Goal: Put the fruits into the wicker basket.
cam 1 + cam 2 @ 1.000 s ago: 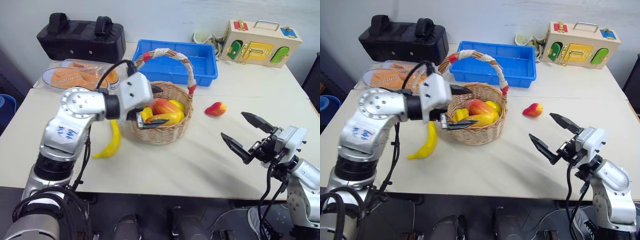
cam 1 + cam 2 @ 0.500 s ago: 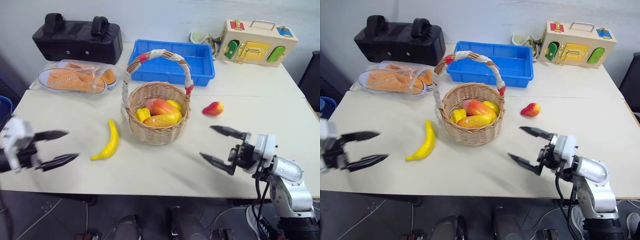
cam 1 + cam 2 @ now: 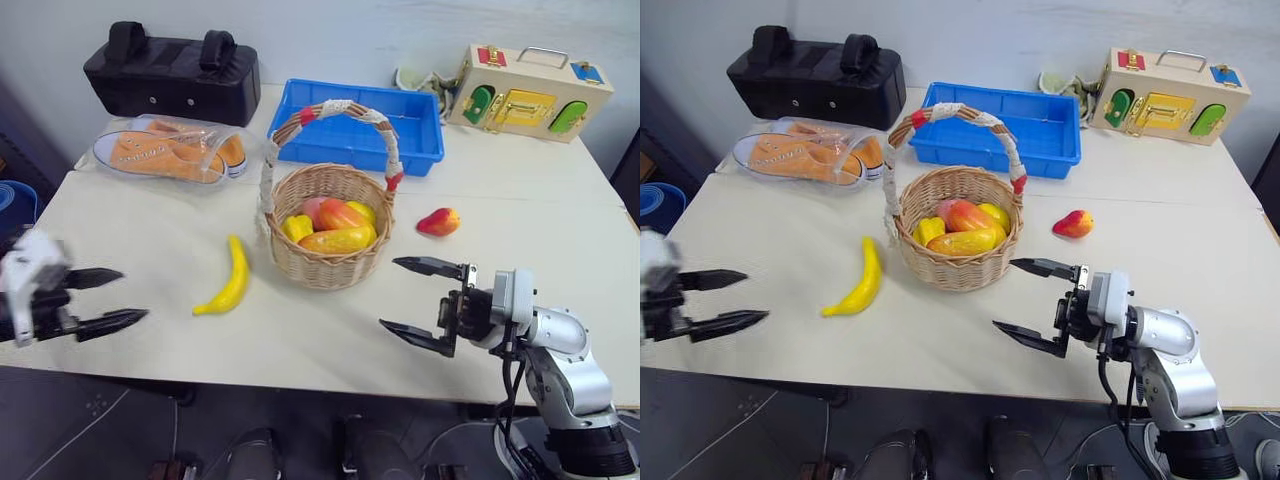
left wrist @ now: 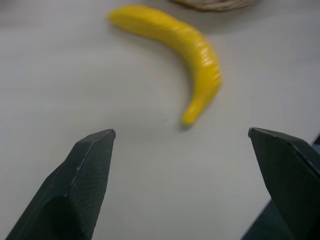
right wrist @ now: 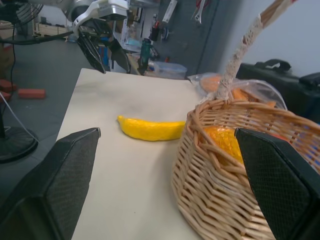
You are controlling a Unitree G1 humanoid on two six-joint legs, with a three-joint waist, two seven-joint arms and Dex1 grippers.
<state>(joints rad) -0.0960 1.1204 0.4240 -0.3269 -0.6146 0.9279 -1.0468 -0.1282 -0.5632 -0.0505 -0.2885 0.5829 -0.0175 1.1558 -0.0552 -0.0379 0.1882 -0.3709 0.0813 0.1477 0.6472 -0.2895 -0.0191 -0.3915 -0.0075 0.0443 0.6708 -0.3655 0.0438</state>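
**Inspector:** Both sets of jaws stand wide apart and hold nothing. The left gripper [image 3: 112, 297] hangs off the desk's left edge near the front corner, aimed in toward the banana [image 3: 229, 279]. The right gripper [image 3: 1032, 302] points leftward over the front of the desk, just beside the wicker basket [image 3: 958, 262].

**Assistant:** Where do the fruits lie?

**Inspector:** Several are already inside the basket, which sits mid-desk: a mango [image 3: 338, 240] and yellow and red pieces. Two are out. The banana lies flat on the desk [image 3: 160, 225], just left of the basket and apart from it. A peach-like fruit [image 3: 439, 221] rests to the basket's right, toward the right edge.

**Assistant:** Handling?

**Inspector:** Judged as toys: light, rigid, smooth-skinned, likely to slip or roll under a poor pinch. Not fragile. The banana should be taken across its thick middle, fingers straddling the narrow width, not the tapered ends. The peach-like fruit is small and rounded; close on its widest part so it does not squirt out.

**Assistant:** Hazards?

**Inspector:** The basket's tall arched handle [image 3: 337, 112] stands over the opening; drops must clear it.
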